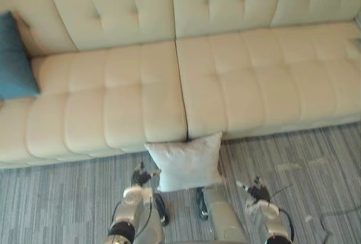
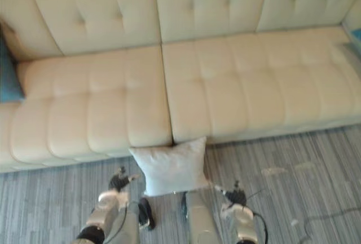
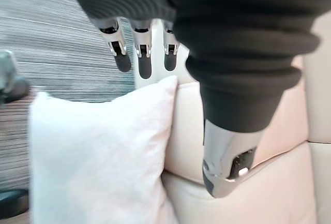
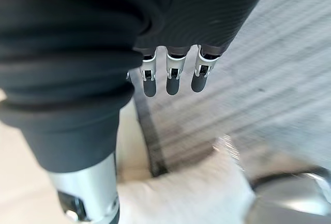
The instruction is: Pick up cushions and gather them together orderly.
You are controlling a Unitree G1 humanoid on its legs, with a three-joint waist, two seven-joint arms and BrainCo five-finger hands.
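Down on the carpet (image 1: 316,165), the white cushion (image 1: 186,162) waits between two empty hands.
It stands leaning against the front of the cream sofa (image 1: 225,86), right at the seam between the two seats. The left hand (image 1: 141,176) hangs just beside its left edge and the right hand (image 1: 256,190) hangs near its right side. Both have their fingers (image 3: 144,63) straight and relaxed, gripping nothing. Over at the sofa's far left end, a blue cushion (image 1: 14,58) sits propped against the backrest.

You have a plain white cushion (image 1: 185,162), a teal cushion (image 1: 14,58), a cream sofa (image 1: 141,86) quilted in squares, and a floor (image 1: 67,193) of grey, finely striped carpet.
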